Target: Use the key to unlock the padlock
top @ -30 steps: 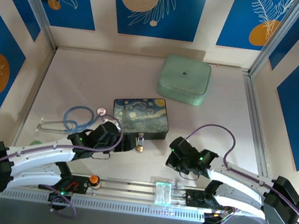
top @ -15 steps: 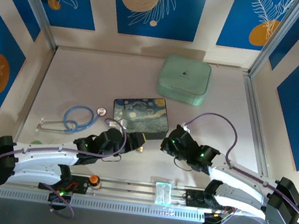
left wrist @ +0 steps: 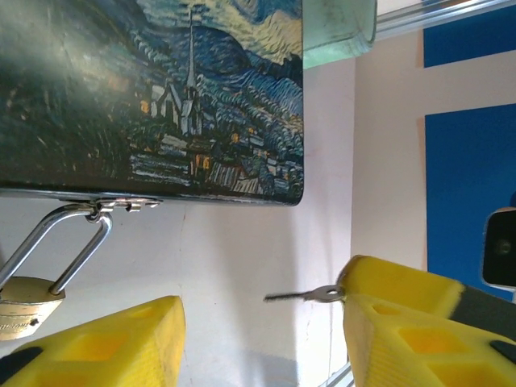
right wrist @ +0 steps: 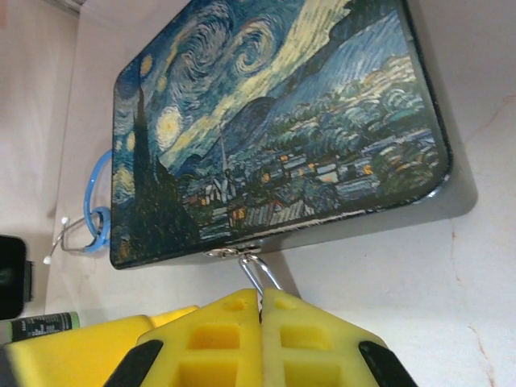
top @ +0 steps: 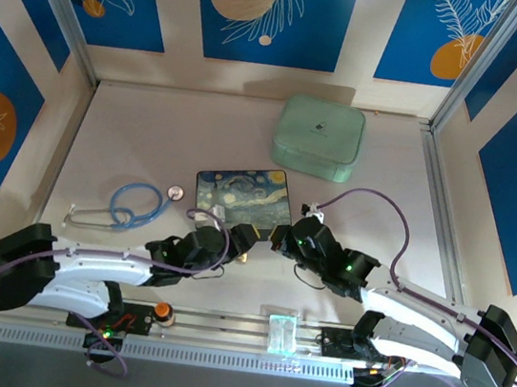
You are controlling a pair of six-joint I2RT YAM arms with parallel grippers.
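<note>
The small brass padlock (left wrist: 24, 305) hangs by its silvery shackle (right wrist: 260, 274) from the hasp on the front of the starry-night tin (top: 244, 196). The thin key (left wrist: 310, 295) lies level, its head pinched between yellow pads on the right. Its tip points left at the padlock, with a clear gap between them. My right gripper (right wrist: 260, 302) is shut just below the shackle, and the padlock's body is hidden behind its fingers. My left gripper (left wrist: 262, 339) is open with bare table between its jaws, and the padlock sits above its left finger (left wrist: 97, 343). The two grippers face each other in front of the tin, left gripper (top: 240, 239) and right gripper (top: 276, 241).
A blue-tubed stethoscope (top: 132, 203) lies left of the tin. A mint-green case (top: 317, 136) stands behind it. Framed walls close in the table on three sides, and a rail runs along the near edge (top: 221, 325).
Both arms have reached in towards the tin's front: the left gripper moved right and the right gripper moved left. The left jaws have narrowed. The right gripper stayed shut.
</note>
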